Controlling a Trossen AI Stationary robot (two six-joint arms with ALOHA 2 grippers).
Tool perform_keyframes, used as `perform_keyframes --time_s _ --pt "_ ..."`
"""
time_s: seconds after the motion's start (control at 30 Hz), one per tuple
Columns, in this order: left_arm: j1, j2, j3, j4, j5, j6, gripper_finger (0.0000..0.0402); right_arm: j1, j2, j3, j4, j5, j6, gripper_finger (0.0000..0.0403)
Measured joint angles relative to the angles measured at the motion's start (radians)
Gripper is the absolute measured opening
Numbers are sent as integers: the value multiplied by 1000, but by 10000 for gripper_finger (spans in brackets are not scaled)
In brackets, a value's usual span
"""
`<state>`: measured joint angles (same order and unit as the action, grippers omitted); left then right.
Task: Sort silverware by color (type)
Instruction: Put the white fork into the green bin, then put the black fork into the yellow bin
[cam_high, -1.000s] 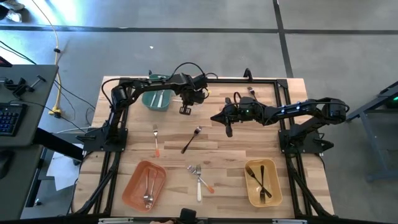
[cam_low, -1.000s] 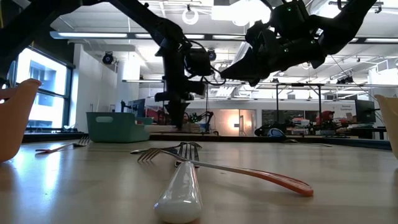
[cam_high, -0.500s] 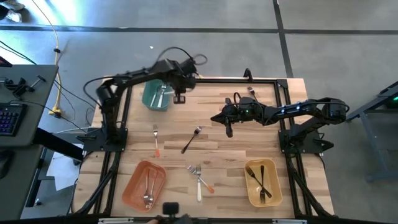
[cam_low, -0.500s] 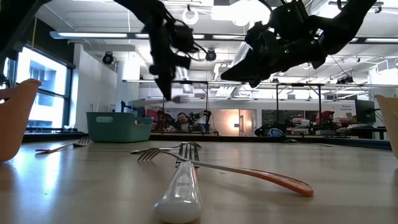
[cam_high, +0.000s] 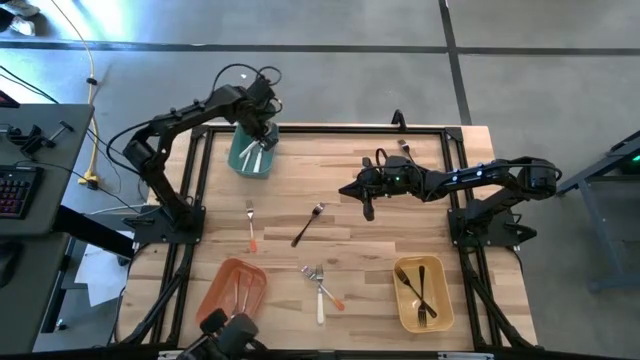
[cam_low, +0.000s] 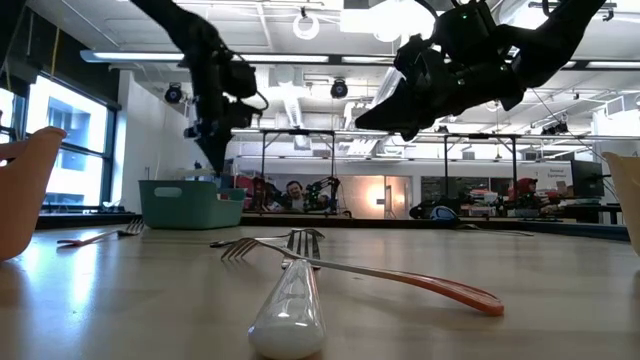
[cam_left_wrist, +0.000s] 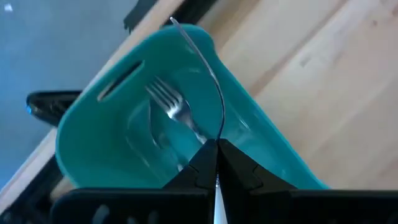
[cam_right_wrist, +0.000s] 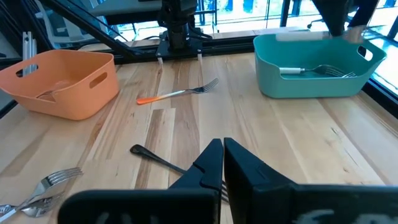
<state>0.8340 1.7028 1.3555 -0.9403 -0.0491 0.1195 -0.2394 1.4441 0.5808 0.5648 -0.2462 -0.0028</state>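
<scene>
Teal bin (cam_high: 250, 157) sits under our left gripper (cam_left_wrist: 214, 163), jaws pinching a silver fork (cam_left_wrist: 205, 68) above it, right gripper (cam_high: 366, 208) closed mid-desk; a late release could tip the fork over the rim.

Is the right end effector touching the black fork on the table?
Apart. The right end effector is held well above the table, clear of the black fork.

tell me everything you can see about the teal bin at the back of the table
The teal bin is a rectangular tub of smooth, plastic-looking material with rounded corners and a slot handle cut into each end wall. It stands upright on the wooden table at its far left corner. White-handled silverware lies inside. The left gripper hangs above it, fingers closed on a thin utensil.
</scene>
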Motion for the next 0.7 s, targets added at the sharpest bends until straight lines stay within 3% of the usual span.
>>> perform_keyframes --time_s 0.17,0.4,0.53,0.7 --pt "24 -6 -92 79 49 13 0 0 0 0 0 0 -2 0" --pt "42 -6 -151 100 -6 45 13 0 0 0 0 3 -2 0" --pt "27 -26 -187 138 -4 74 27 0 0 0 -2 73 3 0" --pt "-13 -159 -318 308 -4 82 27 -3 0 0 -27 194 27 1"
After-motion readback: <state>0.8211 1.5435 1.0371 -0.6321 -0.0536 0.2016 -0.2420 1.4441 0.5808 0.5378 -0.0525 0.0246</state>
